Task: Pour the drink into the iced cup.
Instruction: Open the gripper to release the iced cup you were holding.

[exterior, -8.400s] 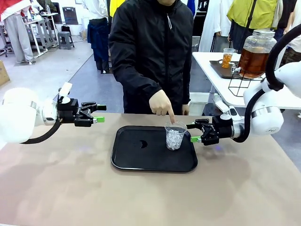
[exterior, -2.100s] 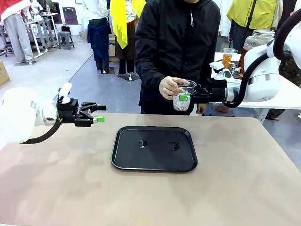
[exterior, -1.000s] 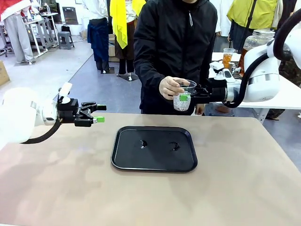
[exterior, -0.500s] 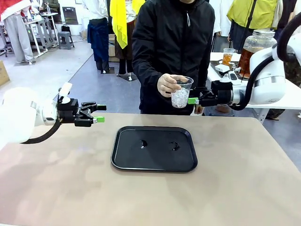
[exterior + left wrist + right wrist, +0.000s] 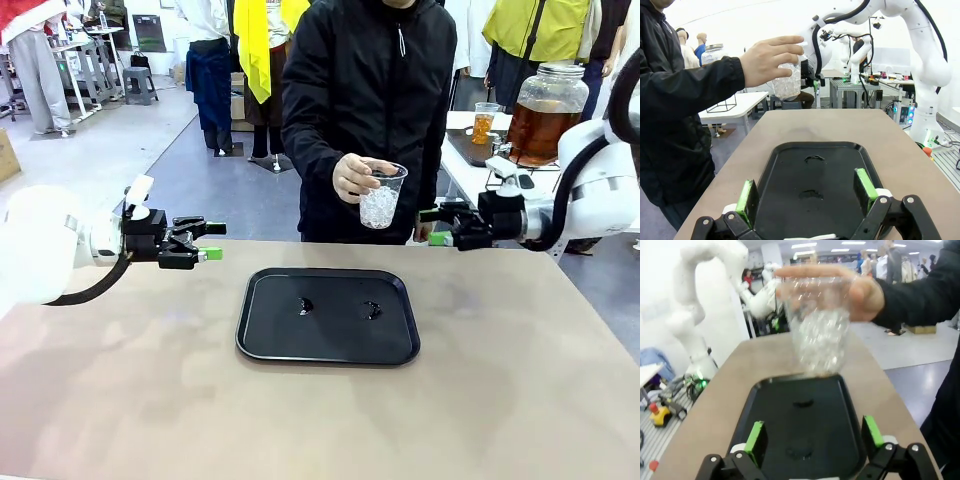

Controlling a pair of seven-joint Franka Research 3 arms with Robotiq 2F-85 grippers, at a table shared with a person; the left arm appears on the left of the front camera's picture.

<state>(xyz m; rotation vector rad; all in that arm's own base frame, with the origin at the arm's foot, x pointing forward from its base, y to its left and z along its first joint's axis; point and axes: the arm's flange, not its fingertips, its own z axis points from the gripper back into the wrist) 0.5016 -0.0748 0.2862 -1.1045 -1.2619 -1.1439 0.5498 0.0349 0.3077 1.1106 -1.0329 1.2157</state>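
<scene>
A person's hand [image 5: 352,178] holds the iced cup [image 5: 380,200], a clear plastic cup of white ice, in the air above the table's far edge. My right gripper [image 5: 432,227] stands open just to the right of the cup, apart from it. The right wrist view has the cup [image 5: 820,325] straight ahead beyond the open green pads [image 5: 755,440]. The amber-brown drink [image 5: 540,125] fills a glass jar on the side table at the back right. My left gripper [image 5: 213,241] hangs open over the table's left side, and its wrist view takes in the cup [image 5: 787,82].
A black tray [image 5: 270,340] lies at the table's middle with two small wet marks on it. A small cup of orange liquid [image 5: 486,122] stands beside the jar. The person stands close against the far edge. Bare tabletop spreads on all sides of the tray.
My right gripper has opened, let go of the iced cup and drawn back to the right. The person's hand now holds the cup alone, slightly higher. The left arm has not moved.
</scene>
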